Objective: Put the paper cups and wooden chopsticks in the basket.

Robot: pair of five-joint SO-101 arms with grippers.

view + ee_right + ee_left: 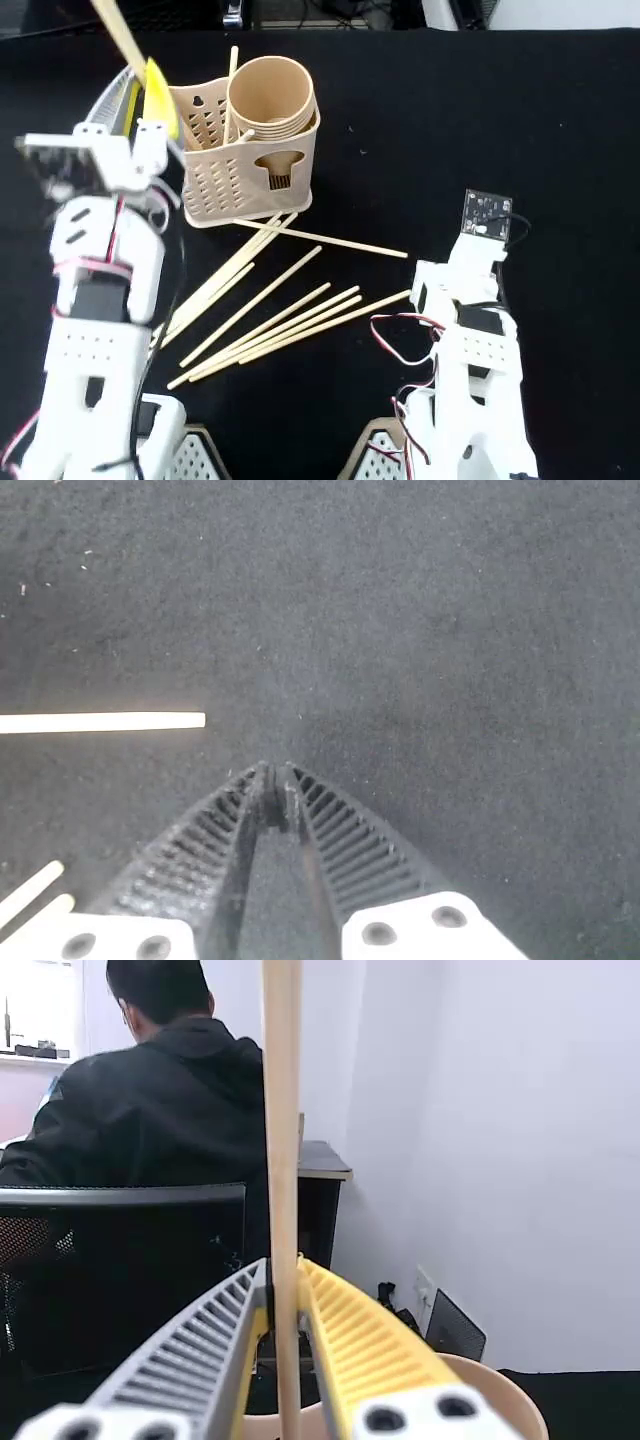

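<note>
A beige perforated basket [240, 175] stands at the back left of the black table, with stacked paper cups [272, 95] inside and one chopstick [233, 70] upright beside them. My left gripper [140, 85], its fingers grey and yellow, hovers just left of the basket, shut on a wooden chopstick [115, 25] that points up and away. In the left wrist view that chopstick [282, 1110] rises between the shut fingers [283, 1270], with a cup rim [500, 1380] below. My right gripper [272, 775] is shut and holds nothing, low over the cloth near a chopstick end [100, 721].
Several loose chopsticks [270, 325] lie fanned across the middle of the table in front of the basket, one [330, 240] running towards the right arm [470, 300]. Black cloth covers the table. A person sits on a chair in the room behind.
</note>
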